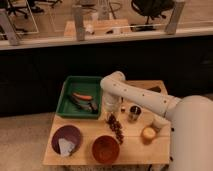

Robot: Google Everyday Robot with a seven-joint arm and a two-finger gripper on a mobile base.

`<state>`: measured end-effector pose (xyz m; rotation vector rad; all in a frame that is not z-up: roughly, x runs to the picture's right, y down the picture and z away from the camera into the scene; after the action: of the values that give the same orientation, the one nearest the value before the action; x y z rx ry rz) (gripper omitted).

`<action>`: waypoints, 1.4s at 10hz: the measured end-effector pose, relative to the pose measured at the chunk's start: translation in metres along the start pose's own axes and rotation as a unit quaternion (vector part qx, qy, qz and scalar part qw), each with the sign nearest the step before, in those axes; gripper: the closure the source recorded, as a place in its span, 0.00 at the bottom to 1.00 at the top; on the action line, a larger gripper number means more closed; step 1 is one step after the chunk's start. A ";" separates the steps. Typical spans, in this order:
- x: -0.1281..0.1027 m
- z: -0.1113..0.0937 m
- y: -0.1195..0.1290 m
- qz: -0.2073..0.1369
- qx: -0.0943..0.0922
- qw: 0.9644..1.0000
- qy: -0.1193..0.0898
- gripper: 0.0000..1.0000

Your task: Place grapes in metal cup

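Front of table (135, 154): purple bowl (53, 137) w/ white scrap inside, red-brown bowl (93, 147) just beside it on the right. No part in the job. Red-brown bowl close to near end of grapes though, so some risk of snagging its rim when dragging the bunch instead of lifting.

Next back: grapes (116, 130), flat on the wood btwn red-brown bowl and yellow cup (148, 133), long axis running away toward gripper. Not lifted, as far as visible. Yellow cup near on the right, prob. knocked by a swinging bunch on the way across.

At far end of bunch: gripper (111, 117), pointing down, at or on the top berries. Open or closed: can't tell. Contact w/ grapes: can't confirm either. With a hold on end berries only, likely failure = stem tearing or berries slipping out, w/ rest of bunch left on table.

Just right of gripper: metal cup (134, 112), upright, apart from grapes, mouth small vs. bunch length. Likely trouble: draping over rim instead of dropping in, or catching the edge w/ the tail & tipping it. Prob. light, easy to shove. Calls for a high lift, then end-first lowering.

Behind: green tray (62, 97) w/ carrot (83, 96) + a dark item, left of arm (130, 92). Off the path, low risk.
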<state>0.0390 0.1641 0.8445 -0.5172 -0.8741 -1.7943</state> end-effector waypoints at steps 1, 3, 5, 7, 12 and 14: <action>0.000 -0.002 0.001 0.003 0.005 1.000 0.003 0.52; 0.000 -0.011 0.004 0.011 0.022 1.000 0.014 0.53; 0.001 -0.030 0.008 0.024 0.054 0.998 0.032 0.70; 0.003 -0.057 0.011 0.036 0.096 0.993 0.052 0.88; 0.002 -0.129 0.036 0.064 0.153 0.979 0.120 0.86; 0.001 -0.136 0.039 0.062 0.146 0.979 0.129 0.68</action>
<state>0.0816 0.0515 0.7696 -0.1423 -0.8834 -1.5440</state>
